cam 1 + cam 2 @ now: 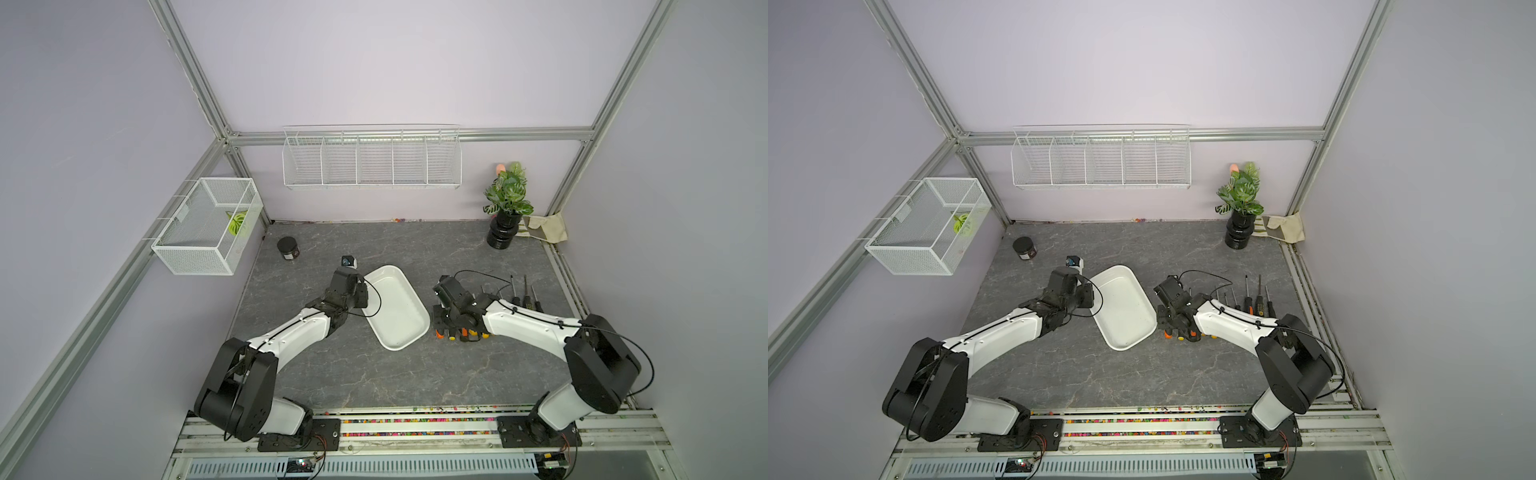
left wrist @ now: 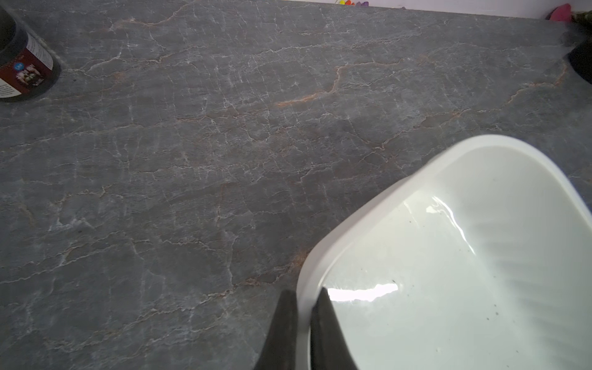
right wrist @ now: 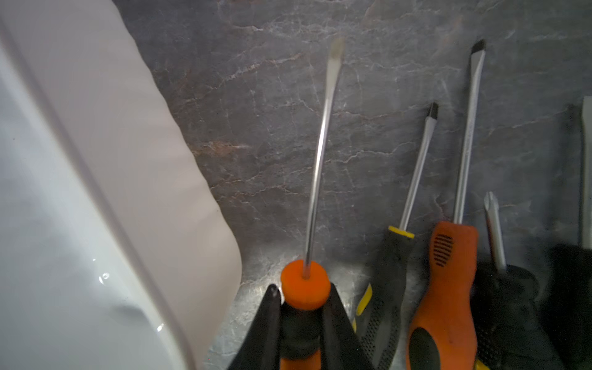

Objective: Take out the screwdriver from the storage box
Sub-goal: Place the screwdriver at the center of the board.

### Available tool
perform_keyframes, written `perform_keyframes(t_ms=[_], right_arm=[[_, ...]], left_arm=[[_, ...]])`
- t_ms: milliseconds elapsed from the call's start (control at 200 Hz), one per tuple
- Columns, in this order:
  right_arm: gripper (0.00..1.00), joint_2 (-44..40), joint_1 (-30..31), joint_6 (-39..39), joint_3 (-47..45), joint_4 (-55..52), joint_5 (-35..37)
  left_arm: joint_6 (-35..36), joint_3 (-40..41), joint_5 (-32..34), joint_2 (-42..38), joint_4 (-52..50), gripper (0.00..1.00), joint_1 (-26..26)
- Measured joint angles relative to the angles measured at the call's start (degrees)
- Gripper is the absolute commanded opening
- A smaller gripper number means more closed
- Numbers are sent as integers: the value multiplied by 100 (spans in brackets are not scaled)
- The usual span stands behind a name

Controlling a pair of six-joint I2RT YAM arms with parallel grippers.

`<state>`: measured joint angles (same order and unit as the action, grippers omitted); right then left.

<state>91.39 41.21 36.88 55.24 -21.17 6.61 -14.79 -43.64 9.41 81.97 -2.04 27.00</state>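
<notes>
left pincer is clenched on the rim of the storage box, one finger outside the wall and one inside, bottom centre of the left wrist view. my read: it's pinning the tub so it can't skid or tip while the other arm works. same box sits mid-frame in a top view, angled, and looks empty.

right pincer is grasping the screwdriver by the handle, just behind the orange collar, at the bottom centre of the right wrist view with the shaft pointing up-frame. screwdriver is already out of the box, just right of its wall, over the grey table. can't tell if it's touching down.

further right, other screwdrivers lie in a parallel row with tips the same way. judgement: this one is being lined up to join that row, so only the release is left.
</notes>
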Motion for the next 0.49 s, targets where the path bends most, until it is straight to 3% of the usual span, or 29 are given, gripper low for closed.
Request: perform_keyframes(t_ms=[495], right_arm=[[0,581,-170,0,0,103,-92]], left_arm=[[-11,48,-68,-131,26,0,0]])
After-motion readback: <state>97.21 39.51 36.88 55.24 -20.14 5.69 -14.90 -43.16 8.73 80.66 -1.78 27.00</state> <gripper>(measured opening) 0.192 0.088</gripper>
